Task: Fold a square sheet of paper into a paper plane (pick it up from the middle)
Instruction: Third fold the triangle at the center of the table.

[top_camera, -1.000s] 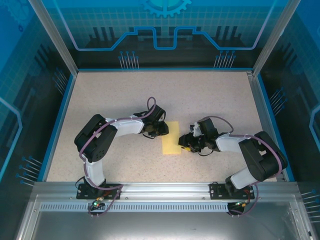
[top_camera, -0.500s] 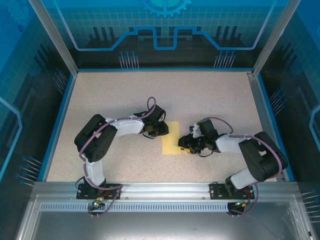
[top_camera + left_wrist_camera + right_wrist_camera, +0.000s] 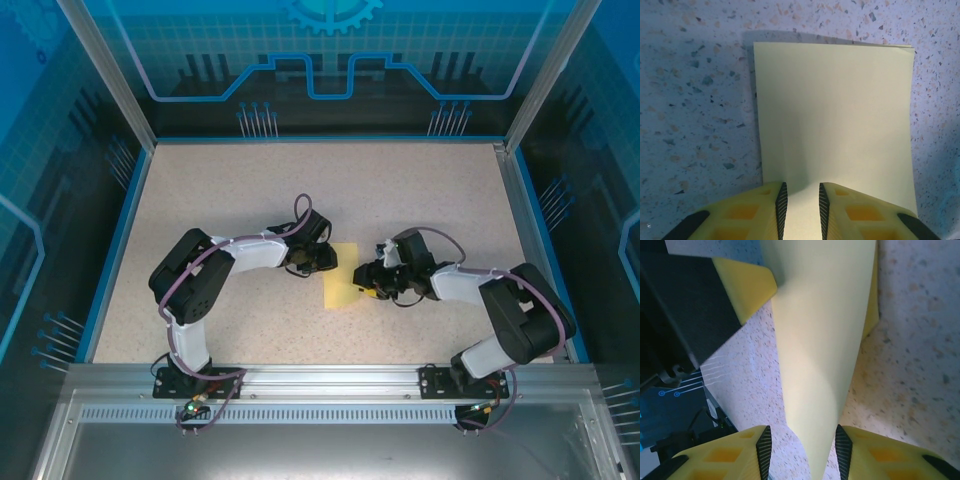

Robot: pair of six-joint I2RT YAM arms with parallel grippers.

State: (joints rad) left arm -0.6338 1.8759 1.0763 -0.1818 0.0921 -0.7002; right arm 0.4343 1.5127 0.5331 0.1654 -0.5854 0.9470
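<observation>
The square sheet of paper point(image 3: 341, 287) lies pale yellow on the speckled table between both arms, doubled into a narrow upright rectangle. In the left wrist view the paper point(image 3: 835, 115) lies flat, and my left gripper point(image 3: 801, 200) rests over its near edge with jaws a little apart, paper showing in the gap. My left gripper point(image 3: 328, 260) sits at the sheet's upper left. My right gripper point(image 3: 368, 286) is at the sheet's right edge. There a raised, curling flap of paper point(image 3: 820, 340) passes between my right gripper's point(image 3: 802, 445) open jaws, touching the right pad.
The left gripper's yellow finger point(image 3: 747, 285) and black body point(image 3: 685, 315) stand just beyond the raised flap. Blue-edged walls point(image 3: 120, 240) ring the speckled table point(image 3: 330, 190). The arm bases stand on a metal rail point(image 3: 320, 378) at the near edge.
My right gripper has moved left and slightly away from me, over the sheet's right edge. The yellow area seen from above is narrower. The left arm has not moved.
</observation>
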